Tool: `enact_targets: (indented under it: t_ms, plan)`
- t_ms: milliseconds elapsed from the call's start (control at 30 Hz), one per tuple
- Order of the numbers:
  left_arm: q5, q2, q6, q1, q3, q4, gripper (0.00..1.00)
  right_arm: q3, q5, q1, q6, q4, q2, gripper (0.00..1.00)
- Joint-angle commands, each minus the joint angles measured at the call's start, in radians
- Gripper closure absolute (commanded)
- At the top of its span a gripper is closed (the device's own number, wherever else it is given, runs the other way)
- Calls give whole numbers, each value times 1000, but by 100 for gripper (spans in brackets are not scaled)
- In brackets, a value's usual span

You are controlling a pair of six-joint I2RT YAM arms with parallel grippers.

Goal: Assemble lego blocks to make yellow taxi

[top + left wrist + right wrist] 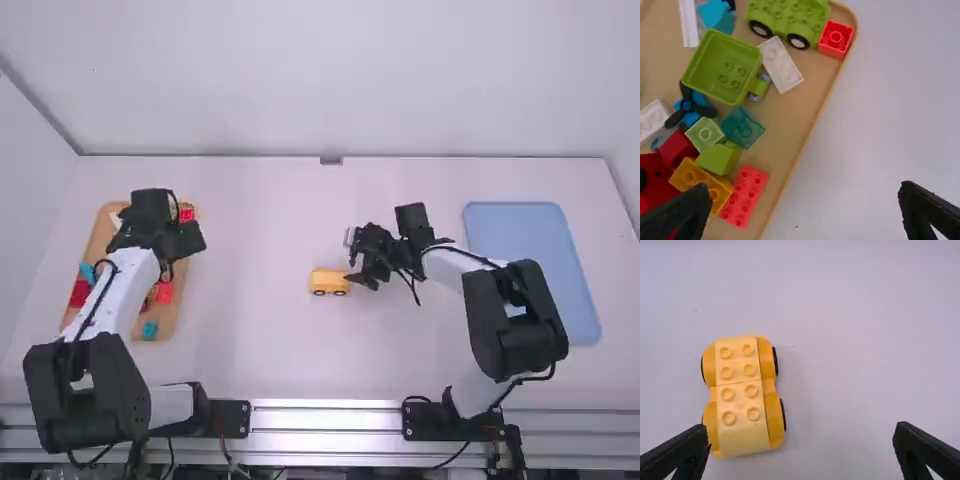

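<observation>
Yellow taxi body (329, 282) stands assembled, parts tray (790, 120) at its nine o'clock; left and right jaws are open, and top fitting probably remains.

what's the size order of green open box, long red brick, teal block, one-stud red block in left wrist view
Largest to smallest:
green open box
long red brick
teal block and one-stud red block, too alike to rank
</observation>
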Motion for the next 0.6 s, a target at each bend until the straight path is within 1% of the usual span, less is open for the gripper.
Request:
enact_targets:
  t_ms: [0, 67, 167, 200, 300, 333, 400, 533, 567]
  plan:
    - [-62, -35, -8, -5, -19, -2, 1, -2, -6, 0, 38, 13, -22, 2]
    - [-62, -45, -81, -3, -13, -21, 1, 0, -6, 1, 41, 14, -22, 2]
    - [-88, -50, -203, 26, 37, -108, 1, -1, -6, 0, 42, 13, -22, 2]
    - [-88, -50, -210, 32, 43, -115, 1, -1, -6, 0, 42, 13, -22, 2]
    - [-19, -38, -217, 109, 113, -184, 1, -1, -6, 0, 39, 15, -22, 2]
    - [-16, -36, -217, 113, 117, -188, 1, -1, -6, 0, 37, 16, -22, 2]
    - [18, 0, -229, 164, 188, -275, 1, -1, -6, 0, 39, 26, -22, 2]
    - [21, 68, -295, 240, 296, -429, 1, -1, -6, 3, 42, 37, -22, 2]
    - [23, 71, -295, 243, 299, -433, 1, -1, -6, 3, 41, 37, -22, 2]
